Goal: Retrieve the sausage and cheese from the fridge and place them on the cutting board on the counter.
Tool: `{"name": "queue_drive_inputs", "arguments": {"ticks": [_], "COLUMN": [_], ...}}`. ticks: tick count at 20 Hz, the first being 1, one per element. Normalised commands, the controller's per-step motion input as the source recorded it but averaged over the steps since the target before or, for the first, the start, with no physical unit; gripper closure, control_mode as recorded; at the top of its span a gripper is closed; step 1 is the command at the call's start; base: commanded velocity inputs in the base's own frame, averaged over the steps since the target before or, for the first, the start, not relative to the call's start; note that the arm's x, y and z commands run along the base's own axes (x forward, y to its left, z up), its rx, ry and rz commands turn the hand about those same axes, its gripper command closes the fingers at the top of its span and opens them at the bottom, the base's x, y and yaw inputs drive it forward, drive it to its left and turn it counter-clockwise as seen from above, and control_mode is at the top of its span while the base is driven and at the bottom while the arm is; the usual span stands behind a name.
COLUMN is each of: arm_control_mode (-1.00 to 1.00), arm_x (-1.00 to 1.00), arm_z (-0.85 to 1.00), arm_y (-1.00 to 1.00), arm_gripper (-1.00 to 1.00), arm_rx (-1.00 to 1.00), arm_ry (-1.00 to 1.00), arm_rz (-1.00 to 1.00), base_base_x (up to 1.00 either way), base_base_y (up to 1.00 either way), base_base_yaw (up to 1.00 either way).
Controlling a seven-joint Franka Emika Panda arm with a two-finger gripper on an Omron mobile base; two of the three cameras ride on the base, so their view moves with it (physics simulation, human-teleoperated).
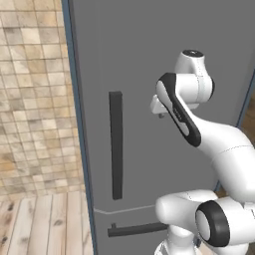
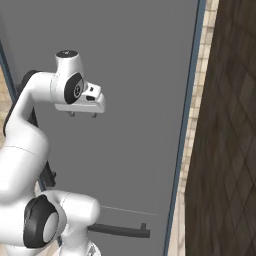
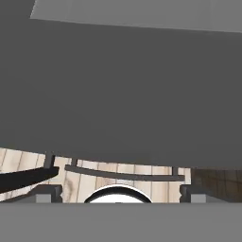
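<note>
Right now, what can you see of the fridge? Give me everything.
The fridge is tall and flat matte grey, with its door shut, so nothing inside shows. A long dark vertical bar handle sits on the door. A thin seam below it marks a lower drawer, which has its own dark horizontal handle. A blue-grey edge runs down each side. It stands on a wood plank floor by a tiled wall. Nothing touches it; the gripper hangs open in front.

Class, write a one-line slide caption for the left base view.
White arm with open gripper raised before the closed grey fridge, right of its dark vertical handle.
</note>
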Motion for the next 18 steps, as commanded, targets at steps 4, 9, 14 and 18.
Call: {"name": "queue_drive_inputs", "arguments": {"ticks": [4,9,14,18], "arm_control_mode": [1.00,1.00,1.00,1.00], "arm_x": [0.00,0.00,0.00,0.00], "arm_z": [0.00,0.00,0.00,0.00], "arm_y": [0.00,0.00,0.00,0.00], "arm_gripper": [-1.00,-1.00,-1.00,-1.00], "arm_rx": [0.00,0.00,0.00,0.00], "arm_ry": [0.00,0.00,0.00,0.00], "arm_rz": [0.00,0.00,0.00,0.00], "base_base_x": [-0.46,-0.32,-0.27,-0.57], "base_base_y": [0.37,0.48,0.51,0.18], "base_base_yaw": [0.00,-0.01,-0.03,-0.06]}}
